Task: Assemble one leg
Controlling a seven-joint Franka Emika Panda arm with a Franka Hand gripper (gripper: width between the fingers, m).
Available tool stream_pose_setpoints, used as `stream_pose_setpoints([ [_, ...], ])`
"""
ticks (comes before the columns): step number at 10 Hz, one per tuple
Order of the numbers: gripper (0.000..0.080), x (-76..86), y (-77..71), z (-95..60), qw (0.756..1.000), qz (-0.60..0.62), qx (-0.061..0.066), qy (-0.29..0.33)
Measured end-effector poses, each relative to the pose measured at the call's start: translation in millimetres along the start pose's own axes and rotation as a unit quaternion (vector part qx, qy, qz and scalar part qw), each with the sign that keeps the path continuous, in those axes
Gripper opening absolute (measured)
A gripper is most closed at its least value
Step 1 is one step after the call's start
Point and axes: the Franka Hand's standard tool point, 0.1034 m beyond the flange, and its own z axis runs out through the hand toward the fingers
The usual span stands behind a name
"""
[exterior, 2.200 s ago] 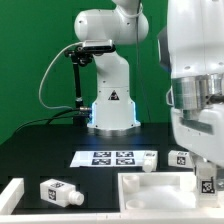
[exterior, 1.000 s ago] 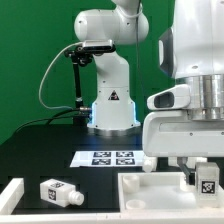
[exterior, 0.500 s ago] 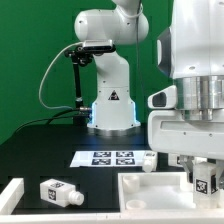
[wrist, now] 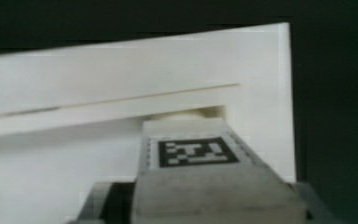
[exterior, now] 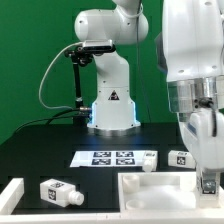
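Observation:
My gripper (exterior: 208, 176) is shut on a leg (exterior: 208, 184), a small white block with a black-and-white tag, and holds it upright over the right part of the white tabletop (exterior: 150, 196). In the wrist view the leg (wrist: 197, 150) sits between my dark fingers (wrist: 115, 206), and the tabletop (wrist: 87, 110) lies under it, with the gripper (wrist: 202, 208) closed on its sides. Whether the leg's stub end sits in the tabletop is hidden. Three more legs lie loose: one at the exterior view's left (exterior: 59, 193), two behind the tabletop (exterior: 147, 160) (exterior: 181, 158).
The marker board (exterior: 104, 157) lies on the black table behind the tabletop. A white L-shaped rail (exterior: 10, 196) stands at the exterior view's lower left. A second white robot base (exterior: 110, 100) and a black camera stand (exterior: 78, 80) are at the back.
My wrist has turned about its vertical axis, from broad side to narrow side, with the leg now gripped at the same spot over the tabletop. The loose legs have not moved.

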Motion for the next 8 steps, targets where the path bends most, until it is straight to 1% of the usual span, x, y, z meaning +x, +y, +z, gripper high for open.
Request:
stream_pose_setpoints([
  [2, 0.0287, -0.1, 0.2, -0.1, 0.999, 0.052, 0.0, 0.0],
  [5, 0.0297, 0.0, 0.9, 0.4, 0.999, 0.05, 0.0, 0.003],
  [6, 0.0465, -0.6, 0.0, -1.1, 0.999, 0.045, 0.002, 0.002],
  [7, 0.0465, -4.9, -5.1, -15.1, 1.0, 0.028, 0.01, -0.005],
  [8, 0.0612, -7.1, -9.7, -32.1, 1.0, 0.016, 0.019, -0.012],
])
